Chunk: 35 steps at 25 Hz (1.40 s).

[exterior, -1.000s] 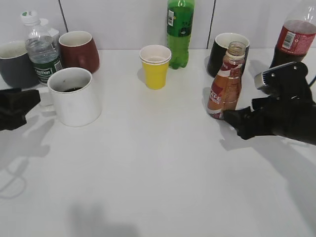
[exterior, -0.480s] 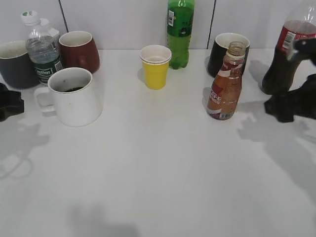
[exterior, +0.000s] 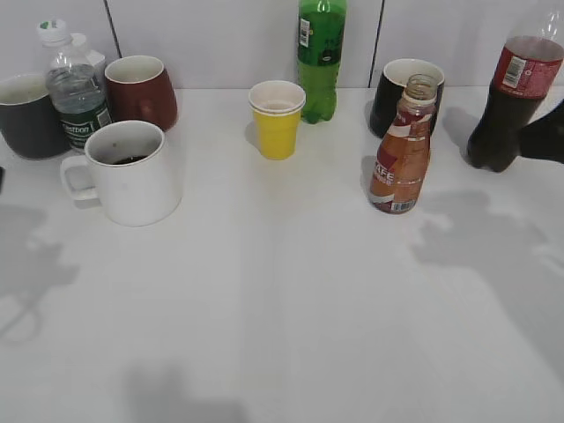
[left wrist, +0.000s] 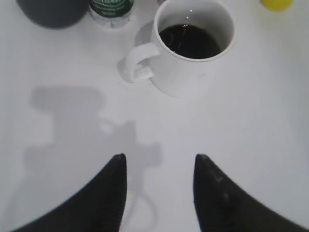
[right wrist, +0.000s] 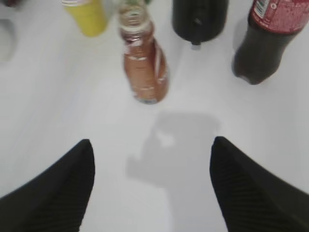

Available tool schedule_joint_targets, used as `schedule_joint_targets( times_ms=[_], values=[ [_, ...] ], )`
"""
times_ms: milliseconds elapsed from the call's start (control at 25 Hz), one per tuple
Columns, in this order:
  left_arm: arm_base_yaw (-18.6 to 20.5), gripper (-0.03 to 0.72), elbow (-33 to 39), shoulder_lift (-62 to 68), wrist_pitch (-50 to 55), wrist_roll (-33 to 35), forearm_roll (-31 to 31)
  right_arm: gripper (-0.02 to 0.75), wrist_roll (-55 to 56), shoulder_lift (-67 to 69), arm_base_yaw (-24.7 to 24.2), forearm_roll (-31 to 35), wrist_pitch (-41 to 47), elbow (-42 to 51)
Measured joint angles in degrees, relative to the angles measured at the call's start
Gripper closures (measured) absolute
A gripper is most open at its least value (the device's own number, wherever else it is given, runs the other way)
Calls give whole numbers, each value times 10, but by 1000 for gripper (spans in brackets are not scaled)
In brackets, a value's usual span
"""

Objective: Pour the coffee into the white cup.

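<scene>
The coffee bottle [exterior: 402, 150], small, brown and capless, stands upright right of centre; it also shows in the right wrist view [right wrist: 144, 63]. The white cup [exterior: 132, 171] stands at the left with its handle to the left and holds dark liquid; it also shows in the left wrist view [left wrist: 190, 46]. My left gripper [left wrist: 159, 162] is open and empty, above the table short of the cup. My right gripper [right wrist: 152, 147] is open wide and empty, back from the bottle. Only a dark part of the right arm [exterior: 546, 132] shows at the exterior view's right edge.
At the back stand a grey mug [exterior: 26, 113], a water bottle [exterior: 75, 88], a dark red mug [exterior: 141, 91], a yellow paper cup [exterior: 278, 118], a green soda bottle [exterior: 321, 57], a black mug [exterior: 401, 92] and a cola bottle [exterior: 515, 92].
My right gripper has let go of the coffee bottle and drawn back to the right. My left gripper has drawn back left out of the exterior view. The bottle stands where it was.
</scene>
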Motion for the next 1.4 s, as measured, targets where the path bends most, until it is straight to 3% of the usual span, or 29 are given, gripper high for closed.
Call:
schedule_joint_targets(
  times_ms=[240, 600, 760, 880, 1120, 1400],
  values=[
    [0, 344, 0, -139, 67, 65, -27, 160, -72, -134, 0, 54, 83, 6],
    [-1, 355, 7, -336, 194, 125, -56, 160, -77, -382, 0, 49, 215, 86],
    [-1, 357, 39, -423, 229, 153, -96, 160, -68, -488, 0, 45, 273, 107],
    [-1, 358, 65, -484, 237, 174, -119, 160, -44, -552, 0, 21, 311, 111],
    [-1, 358, 116, -556, 236, 182, -119, 161, 41, -623, 0, -95, 375, 112],
    [-1, 362, 138, -564, 189, 206, -119, 162, 66, -629, 0, -131, 337, 141]
  ],
)
